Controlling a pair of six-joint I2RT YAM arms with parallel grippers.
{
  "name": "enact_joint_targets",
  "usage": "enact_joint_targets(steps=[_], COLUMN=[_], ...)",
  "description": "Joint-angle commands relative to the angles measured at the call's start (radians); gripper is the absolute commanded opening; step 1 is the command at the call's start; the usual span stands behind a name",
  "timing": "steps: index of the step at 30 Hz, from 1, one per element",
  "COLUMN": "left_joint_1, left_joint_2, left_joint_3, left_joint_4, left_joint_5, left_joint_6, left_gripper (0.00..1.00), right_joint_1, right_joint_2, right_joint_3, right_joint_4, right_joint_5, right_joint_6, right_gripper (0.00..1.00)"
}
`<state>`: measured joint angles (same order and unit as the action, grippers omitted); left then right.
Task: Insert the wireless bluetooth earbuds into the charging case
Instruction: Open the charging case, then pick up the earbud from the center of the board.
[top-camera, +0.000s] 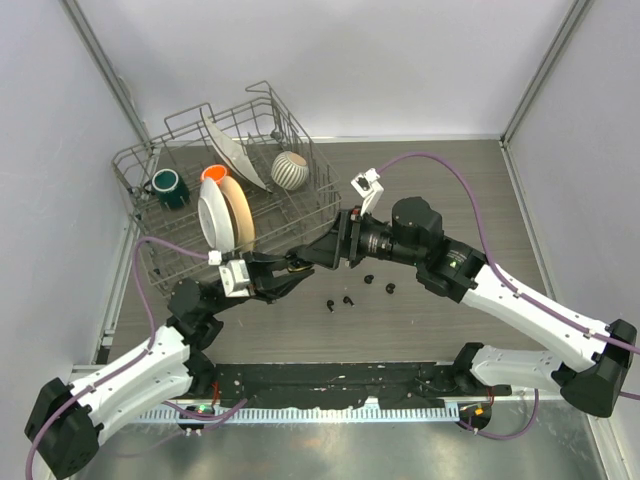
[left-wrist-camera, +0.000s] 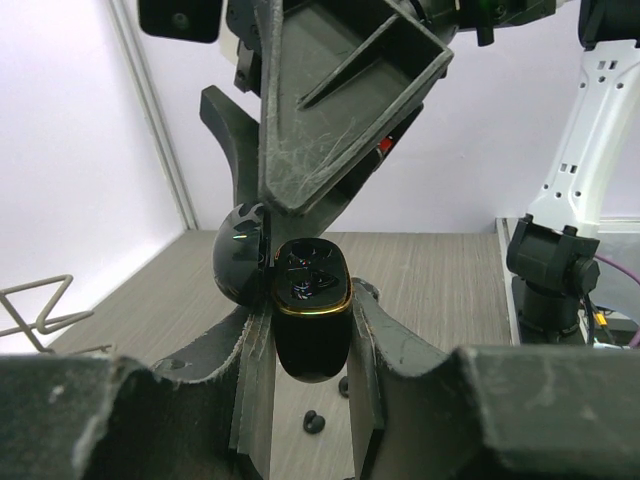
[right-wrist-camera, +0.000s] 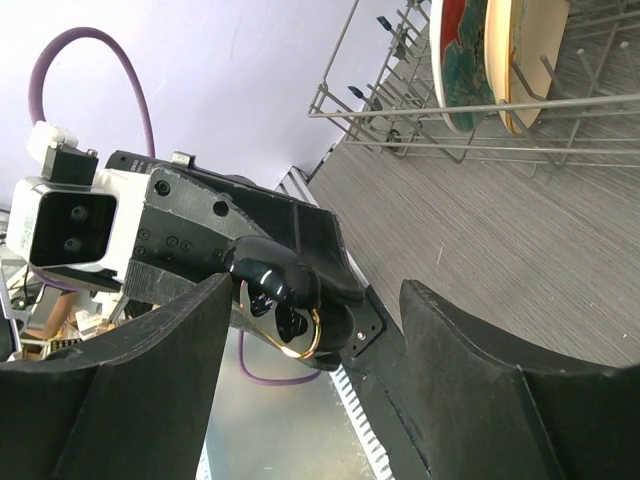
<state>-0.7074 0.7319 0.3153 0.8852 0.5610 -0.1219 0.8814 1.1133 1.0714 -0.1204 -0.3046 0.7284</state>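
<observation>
My left gripper (left-wrist-camera: 310, 312) is shut on the charging case (left-wrist-camera: 312, 335), a glossy black pebble with a gold rim. It holds the case above the table with the lid (left-wrist-camera: 240, 262) hinged open to the back. My right gripper (right-wrist-camera: 310, 385) is wide open and empty, and faces the open case (right-wrist-camera: 290, 305) from close by. In the top view the two grippers meet at mid-table, left (top-camera: 293, 264) and right (top-camera: 320, 250). Several tiny black earbuds lie loose on the table below: (top-camera: 330, 305), (top-camera: 348, 300), (top-camera: 368, 278), (top-camera: 388, 289). Two of them show under the case (left-wrist-camera: 314, 422).
A wire dish rack (top-camera: 140, 165) stands at the back left with plates (top-camera: 225, 215), a green mug (top-camera: 168, 186) and a ribbed white cup (top-camera: 290, 170). A black mat (top-camera: 330, 385) runs along the near edge between the arm bases.
</observation>
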Motion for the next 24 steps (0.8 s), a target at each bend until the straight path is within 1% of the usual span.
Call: enact_joint_targets(steps=[1,9,12,13,14,16,17,20,22,24], left_joint_1=[-0.004,-0.004,-0.004,-0.004,-0.003,-0.004,-0.004,-0.004,-0.004,-0.004], left_joint_2=[-0.017,-0.012,-0.023,-0.028,-0.032,-0.054,-0.061,-0.091,-0.11,-0.123], left_joint_3=[-0.004,-0.005,-0.007,-0.008,-0.008,-0.013,-0.015,-0.024,-0.03,-0.035], left_joint_4=[0.034,0.032,0.026,0.023,0.014,0.006,0.001,-0.009,-0.012,-0.017], left_joint_5=[-0.05,-0.047,-0.05,-0.052,-0.052,-0.058,-0.059,-0.067,-0.07,-0.067], left_joint_6=[0.018,0.011,0.013,0.016,0.019,0.022,0.025,0.027,0.025,0.024], left_gripper=[0.0,0.0,0.0,0.0,0.0,0.0,0.0,0.0,0.0,0.0], right_joint_1=[-0.002,-0.002,-0.004,-0.005,-0.009,-0.018,-0.024,-0.057,-0.079,-0.097], right_joint_2=[-0.044,-0.076,-0.128,-0.144,-0.167,-0.179,-0.179,-0.161,-0.142,-0.144], right_joint_3=[0.012,0.012,0.009,0.01,0.016,0.027,0.032,0.022,-0.01,-0.068], right_joint_4=[0.057,0.077,0.019,-0.016,-0.106,-0.207,-0.314,-0.463,-0.502,-0.506], right_joint_5=[-0.027,-0.024,0.088,0.152,0.282,0.453,0.599,0.714,0.72,0.708], right_joint_6=[-0.009,-0.01,-0.046,-0.056,-0.064,-0.073,-0.066,-0.035,-0.008,0.003], right_gripper=[0.73,0.76,0.77,0.77,0.77,0.75,0.74,0.72,0.72,0.71])
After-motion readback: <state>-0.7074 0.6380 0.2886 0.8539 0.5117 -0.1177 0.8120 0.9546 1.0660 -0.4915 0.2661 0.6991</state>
